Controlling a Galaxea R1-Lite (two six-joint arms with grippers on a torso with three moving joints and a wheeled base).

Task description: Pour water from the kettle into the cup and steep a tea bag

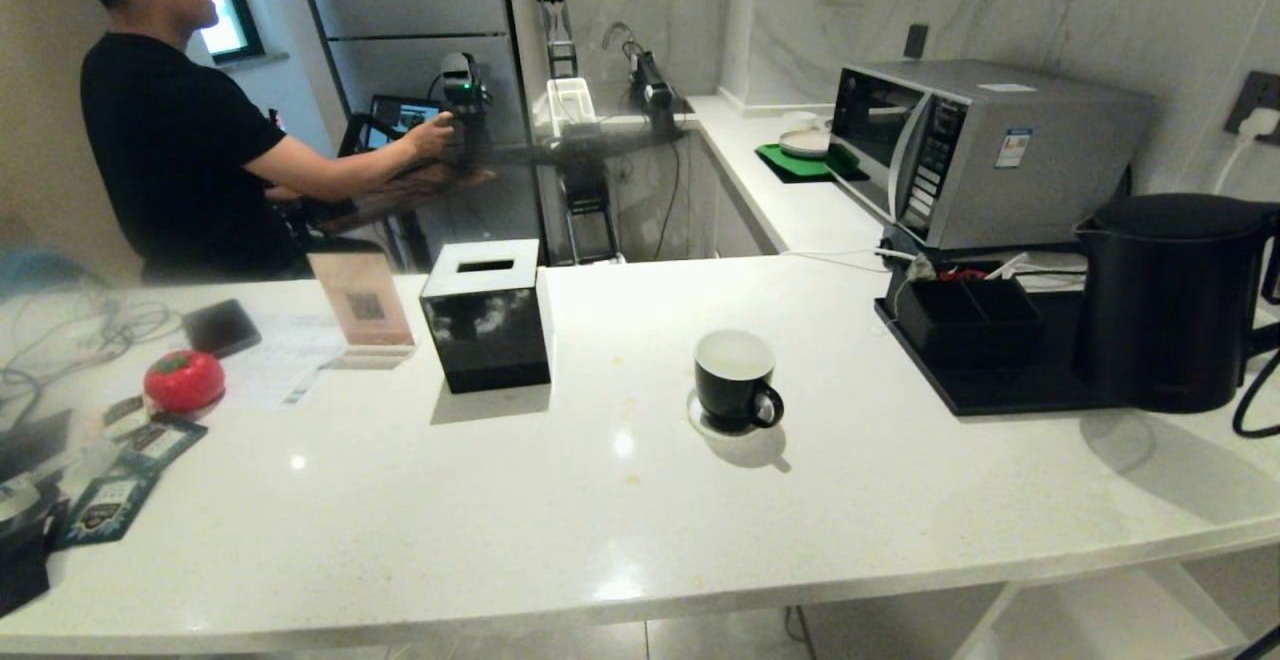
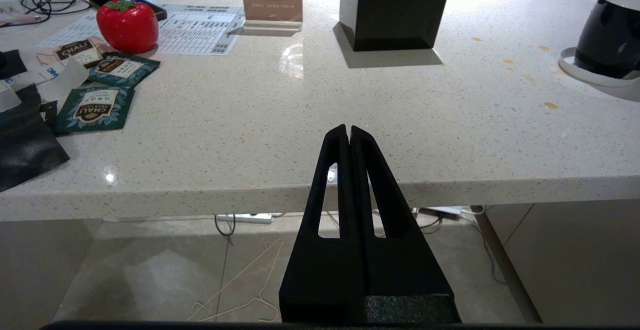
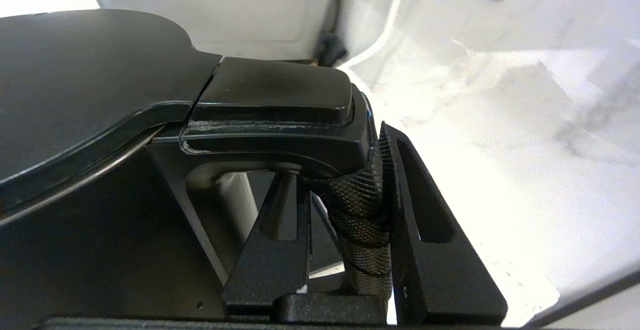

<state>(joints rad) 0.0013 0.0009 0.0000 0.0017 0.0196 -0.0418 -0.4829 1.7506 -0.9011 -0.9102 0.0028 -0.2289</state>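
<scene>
- The kettle (image 1: 1170, 300) is cut off at the head view's right edge, so its handle barely shows there.
- The right gripper (image 3: 345, 210) is outside the head view; up close, its lower body runs off the frame.
- The cup (image 2: 607, 35) is cropped at the left wrist view's edge.
- Any water in the cup cannot be made out.
- Something pale, perhaps a tea bag, lies at the back of the black holder beside the kettle; too small to tell.
</scene>
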